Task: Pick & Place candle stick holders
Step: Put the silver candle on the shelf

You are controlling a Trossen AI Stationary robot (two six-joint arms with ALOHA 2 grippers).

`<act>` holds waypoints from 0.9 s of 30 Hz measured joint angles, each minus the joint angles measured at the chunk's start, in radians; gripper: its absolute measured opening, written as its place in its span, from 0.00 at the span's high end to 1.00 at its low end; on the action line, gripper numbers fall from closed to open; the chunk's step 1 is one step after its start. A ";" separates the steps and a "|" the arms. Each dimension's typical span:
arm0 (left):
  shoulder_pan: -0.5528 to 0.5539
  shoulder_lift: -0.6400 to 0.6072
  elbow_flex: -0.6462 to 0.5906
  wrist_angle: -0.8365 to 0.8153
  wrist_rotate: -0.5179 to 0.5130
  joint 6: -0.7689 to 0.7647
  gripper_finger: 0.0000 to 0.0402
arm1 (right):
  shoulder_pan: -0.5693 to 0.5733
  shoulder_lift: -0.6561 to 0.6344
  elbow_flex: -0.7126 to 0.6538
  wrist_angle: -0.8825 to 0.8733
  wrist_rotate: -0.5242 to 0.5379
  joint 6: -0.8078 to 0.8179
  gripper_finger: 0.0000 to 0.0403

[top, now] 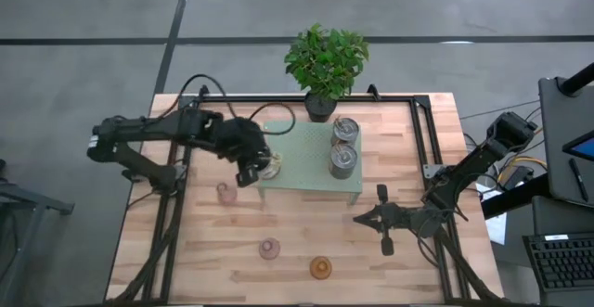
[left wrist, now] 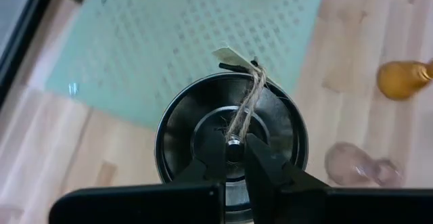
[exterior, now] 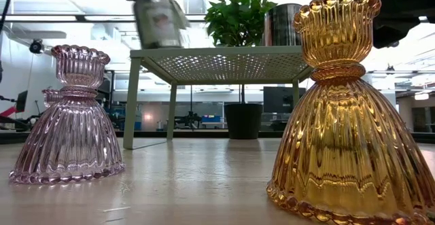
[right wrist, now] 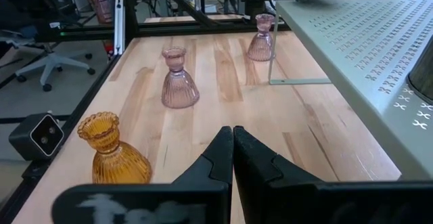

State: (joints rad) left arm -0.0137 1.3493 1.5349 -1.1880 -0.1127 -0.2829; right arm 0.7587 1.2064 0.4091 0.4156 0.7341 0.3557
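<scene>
My left gripper (top: 251,165) is shut on a silvery holder (top: 270,166) over the left edge of the green perforated platform (top: 311,172). In the left wrist view the holder (left wrist: 183,126) shows from above, with twine and a tag. Two more silvery holders (top: 345,129) (top: 343,160) stand on the platform. Two pink glass holders (top: 225,192) (top: 269,249) and an amber one (top: 320,268) stand on their wide bases on the wooden table. My right gripper (top: 385,219) is shut and empty, well above the table right of the platform. My left gripper pinches the small post in the holder's centre (left wrist: 234,141), where the twine (left wrist: 247,105) is tied, between its two fingertips. The fingers come from above, pointing down into the hollow top. The holder (exterior: 160,21) hangs below the fingers, slightly tilted; whether its base touches the platform I cannot tell.
A potted green plant (top: 325,61) stands at the table's far edge behind the platform. The platform (exterior: 217,65) stands on thin legs above the tabletop. Black rails run along the table's sides. In the right wrist view the amber holder (right wrist: 115,149) and pink holders (right wrist: 179,78) (right wrist: 260,38) stand ahead.
</scene>
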 joint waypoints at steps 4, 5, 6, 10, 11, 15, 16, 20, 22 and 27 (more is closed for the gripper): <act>0.056 0.057 0.001 0.080 0.055 0.057 0.95 | 0.000 0.000 -0.001 0.000 0.000 0.000 0.98; 0.067 0.071 0.002 0.095 0.070 0.068 0.95 | 0.000 0.000 -0.001 0.000 0.000 0.000 0.98; 0.076 0.084 0.002 0.102 0.079 0.078 0.95 | 0.000 0.000 -0.001 0.000 0.000 0.000 0.98; 0.097 0.127 0.013 0.139 0.104 0.118 0.95 | 0.000 0.000 -0.004 0.000 0.000 0.003 0.98; 0.100 0.138 0.021 0.141 0.107 0.125 0.95 | 0.000 0.000 -0.004 0.000 0.000 0.003 0.98; 0.107 0.175 0.064 0.140 0.116 0.155 0.95 | 0.000 0.000 -0.008 -0.001 0.000 0.000 0.98; 0.108 0.186 0.076 0.142 0.116 0.164 0.95 | 0.000 0.000 -0.008 -0.001 0.000 0.000 0.98; 0.118 0.231 0.129 0.137 0.121 0.175 0.93 | 0.000 0.000 -0.010 0.000 0.000 0.000 0.98; 0.123 0.258 0.154 0.142 0.127 0.180 0.93 | 0.000 0.000 -0.010 -0.001 0.001 0.000 0.98; 0.128 0.324 0.211 0.149 0.127 0.210 0.93 | 0.000 0.000 -0.011 -0.001 0.001 0.000 0.98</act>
State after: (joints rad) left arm 0.1140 1.6729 1.7462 -1.0389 0.0139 -0.0728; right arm 0.7588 1.2064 0.3985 0.4150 0.7353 0.3557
